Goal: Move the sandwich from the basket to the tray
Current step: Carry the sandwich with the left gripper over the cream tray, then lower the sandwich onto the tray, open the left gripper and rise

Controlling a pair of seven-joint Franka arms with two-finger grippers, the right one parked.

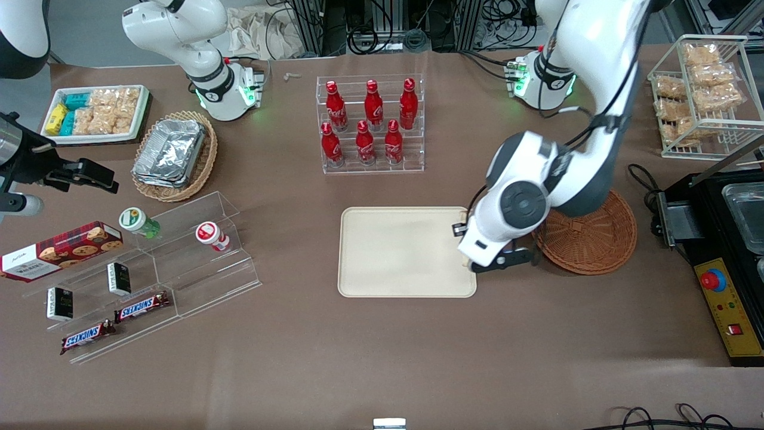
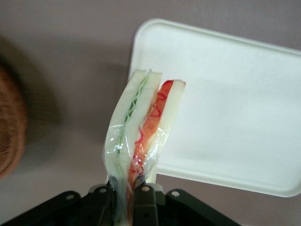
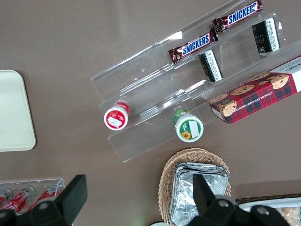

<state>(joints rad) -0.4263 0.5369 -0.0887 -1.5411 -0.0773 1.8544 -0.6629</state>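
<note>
Sandwich, wrapped wedge, in transit: clenched in the hand, hanging over the tray's edge nearest the basket.
Item: white bread with green and red filling, in clear film, pinched at one end between the fingers, its free end over the tray corner. Step in hand, as judged: carry farther over the tray's middle, lower until the wedge lies flat inside the low rim, then release. Edges: the rim lies directly under the wedge, so a drop here could leave it straddling. Room: tray bare throughout; basket just beside, bare desk around, bottle rack well apart.
</note>
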